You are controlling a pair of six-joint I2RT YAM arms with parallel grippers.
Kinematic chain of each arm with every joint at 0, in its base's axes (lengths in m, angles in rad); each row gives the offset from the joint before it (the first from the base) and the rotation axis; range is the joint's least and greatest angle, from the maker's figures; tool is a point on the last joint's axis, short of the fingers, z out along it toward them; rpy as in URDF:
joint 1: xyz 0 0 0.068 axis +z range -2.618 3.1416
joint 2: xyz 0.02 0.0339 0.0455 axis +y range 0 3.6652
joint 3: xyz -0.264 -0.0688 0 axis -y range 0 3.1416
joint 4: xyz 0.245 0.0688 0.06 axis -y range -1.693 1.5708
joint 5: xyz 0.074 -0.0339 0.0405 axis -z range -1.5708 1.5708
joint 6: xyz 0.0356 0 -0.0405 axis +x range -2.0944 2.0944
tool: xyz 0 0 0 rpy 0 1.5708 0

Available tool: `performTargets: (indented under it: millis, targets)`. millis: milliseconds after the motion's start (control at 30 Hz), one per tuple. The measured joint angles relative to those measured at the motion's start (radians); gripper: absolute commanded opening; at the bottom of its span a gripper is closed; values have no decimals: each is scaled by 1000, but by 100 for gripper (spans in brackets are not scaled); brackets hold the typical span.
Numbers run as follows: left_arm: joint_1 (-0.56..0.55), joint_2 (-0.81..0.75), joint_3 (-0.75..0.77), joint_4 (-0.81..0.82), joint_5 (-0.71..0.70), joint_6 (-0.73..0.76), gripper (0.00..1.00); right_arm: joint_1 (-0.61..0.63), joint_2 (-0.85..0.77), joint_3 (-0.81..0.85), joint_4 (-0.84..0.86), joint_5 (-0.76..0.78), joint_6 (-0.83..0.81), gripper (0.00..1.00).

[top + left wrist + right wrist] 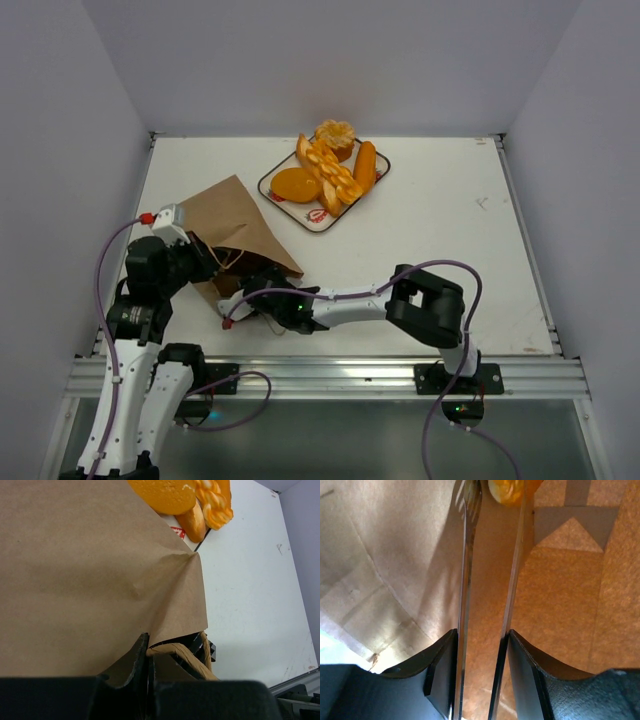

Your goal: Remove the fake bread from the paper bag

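Right hand [496, 495] inside paper bag [395, 555], bread piece [507, 490] just past fingertips [465, 555]

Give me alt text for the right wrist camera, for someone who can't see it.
Inside the brown paper bag, the right gripper, jaws apart, points toward a glossy orange bread piece at the far end.

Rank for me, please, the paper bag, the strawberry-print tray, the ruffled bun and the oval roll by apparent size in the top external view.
1. paper bag, the largest.
2. strawberry-print tray.
3. oval roll and ruffled bun: too close in size to rank.
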Motion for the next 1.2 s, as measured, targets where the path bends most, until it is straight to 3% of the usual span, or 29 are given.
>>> performTargets:
  millis: [200,400,733,933,1200]
  targets:
    - [0,2,0,7,24,-11,4,0,22,27,10,4,0,45]
    - [0,-4,0,11,47,-34,4,0,27,27,14,14,11,36]
    - [0,-18,0,14,48,-35,4,-6,43,42,5,25,31,1]
    - [0,-32,-25,21,38,-35,4,-22,1,18,-34,-3,56,0]
    - [0,-39,-49,32,28,-35,4,-47,-243,-113,-174,-61,117,0]
